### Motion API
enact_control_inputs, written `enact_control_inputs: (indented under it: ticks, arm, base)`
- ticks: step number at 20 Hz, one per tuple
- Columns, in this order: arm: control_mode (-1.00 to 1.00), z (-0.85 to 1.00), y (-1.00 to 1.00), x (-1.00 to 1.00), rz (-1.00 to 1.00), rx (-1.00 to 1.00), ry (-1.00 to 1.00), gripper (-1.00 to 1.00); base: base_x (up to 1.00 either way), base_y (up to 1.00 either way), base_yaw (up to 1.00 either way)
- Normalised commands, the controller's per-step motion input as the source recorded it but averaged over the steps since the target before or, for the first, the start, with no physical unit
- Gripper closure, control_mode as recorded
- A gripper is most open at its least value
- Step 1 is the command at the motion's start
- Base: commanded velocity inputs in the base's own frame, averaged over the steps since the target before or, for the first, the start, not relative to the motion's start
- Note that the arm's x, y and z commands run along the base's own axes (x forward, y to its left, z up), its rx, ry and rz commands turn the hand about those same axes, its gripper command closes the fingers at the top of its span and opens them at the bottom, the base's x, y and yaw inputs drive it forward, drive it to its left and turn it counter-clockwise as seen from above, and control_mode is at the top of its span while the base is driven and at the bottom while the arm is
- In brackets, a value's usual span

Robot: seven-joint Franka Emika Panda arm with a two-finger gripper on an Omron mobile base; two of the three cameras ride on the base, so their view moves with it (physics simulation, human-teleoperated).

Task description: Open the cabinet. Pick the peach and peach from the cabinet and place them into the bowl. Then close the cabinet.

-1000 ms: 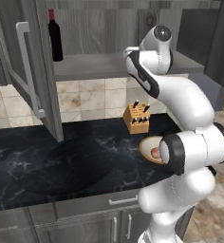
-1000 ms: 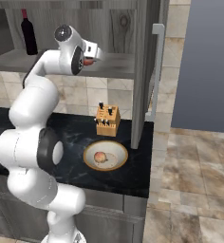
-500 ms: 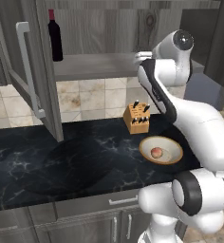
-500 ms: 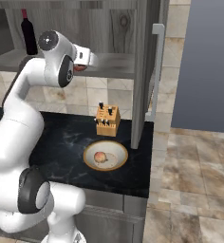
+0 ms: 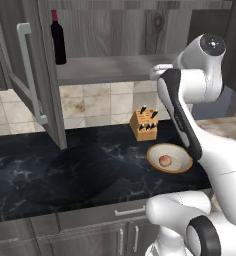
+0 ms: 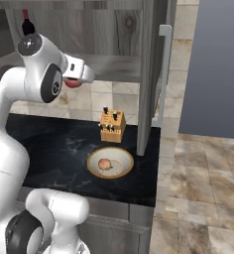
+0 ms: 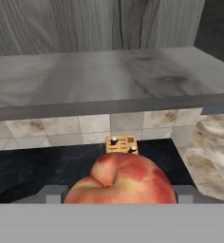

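Red-orange and filling the lower centre of the hand view, a peach sits clamped between the gripper fingers, just out from the cabinet shelf edge. The bowl lies well below on the dark counter, lower centre of the right base view, already holding the other peach. The carry is mostly outward so far.

No legible text or labels anywhere.

Glossy white rounded arm segments with dark grey joint rings.
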Motion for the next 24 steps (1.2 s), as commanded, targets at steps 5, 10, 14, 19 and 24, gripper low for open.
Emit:
enact_control_inputs:
  ticks: [5, 10, 14, 19, 24]
  arm:
    - [-1.0, -0.46, -0.13, -0.43, -0.02, 0.0, 0.05, 1.0]
    - [-1.0, -0.68, -0.11, -0.13, -0.02, 0.0, 0.06, 1.0]
    - [-1.0, -0.75, -0.06, 0.0, -0.01, 0.0, 0.06, 1.0]
    - [-1.0, -0.61, -0.13, 0.0, -0.02, 0.0, 0.09, 1.0]
    - [-1.0, -0.56, -0.19, 0.0, -0.03, 0.0, 0.1, 1.0]
  base:
    - [0.0, 0.0, 0.0]
    - [0.0, 0.0, 0.0]
    - [0.0, 0.0, 0.0]
    - [0.0, 0.0, 0.0]
    - [0.0, 0.0, 0.0]
